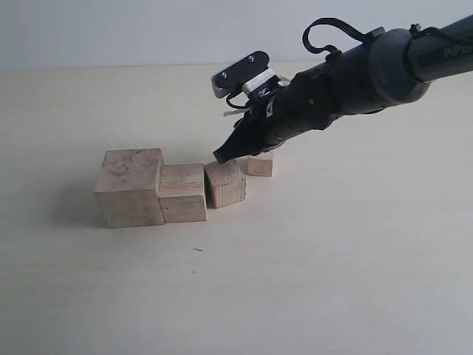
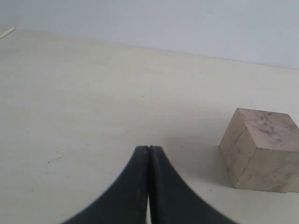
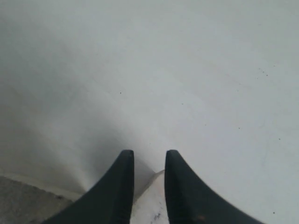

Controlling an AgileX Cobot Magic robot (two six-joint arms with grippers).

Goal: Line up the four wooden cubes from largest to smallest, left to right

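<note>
Gripping third cube (image 1: 225, 185), right end effector (image 1: 221, 156)

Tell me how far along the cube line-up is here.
Done: the order already runs largest to smallest, left to right: largest cube, second cube, third cube, smallest cube. In hand: the right pincer, slightly open, grips the top of the third cube. Left: the third cube is turned askew and the smallest sits farther back, so both likely need straightening. The left pincer is shut, empty.

Largest cube (image 1: 130, 186) pale wood, grey-mottled top; jaws black.
</note>
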